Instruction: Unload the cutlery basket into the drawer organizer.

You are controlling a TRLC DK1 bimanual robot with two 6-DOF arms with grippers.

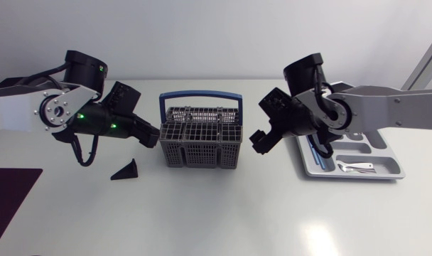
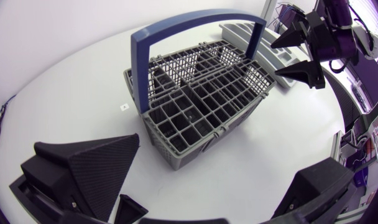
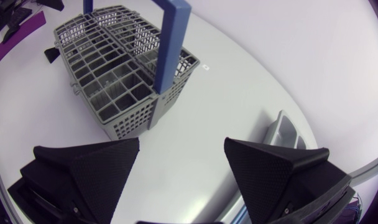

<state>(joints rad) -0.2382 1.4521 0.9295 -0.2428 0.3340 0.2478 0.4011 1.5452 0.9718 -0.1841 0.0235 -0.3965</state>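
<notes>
We see the grey, blue-handled basket (image 1: 200, 152) standing upright at mid-table (mesh walls, many cells). Well to its right lies the grey organizer (image 1: 391, 152), a silver piece (image 1: 358, 167) in one compartment.

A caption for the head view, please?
Left gripper and right gripper, both open, flank the blue-handled grey plastic cutlery basket; grey organizer tray at right.

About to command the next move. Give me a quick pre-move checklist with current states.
1. Left end effector open, empty: ok.
2. Right end effector open, empty: ok.
3. Grey mesh plastic cutlery basket with blue handle upright between both: ok.
4. Cutlery remaining inside basket: cannot tell.
5. Grey plastic drawer organizer lying flat, right of basket: ok.
6. White table free of strays: not ok, small black wedge-shaped piece lies left of basket.
</notes>
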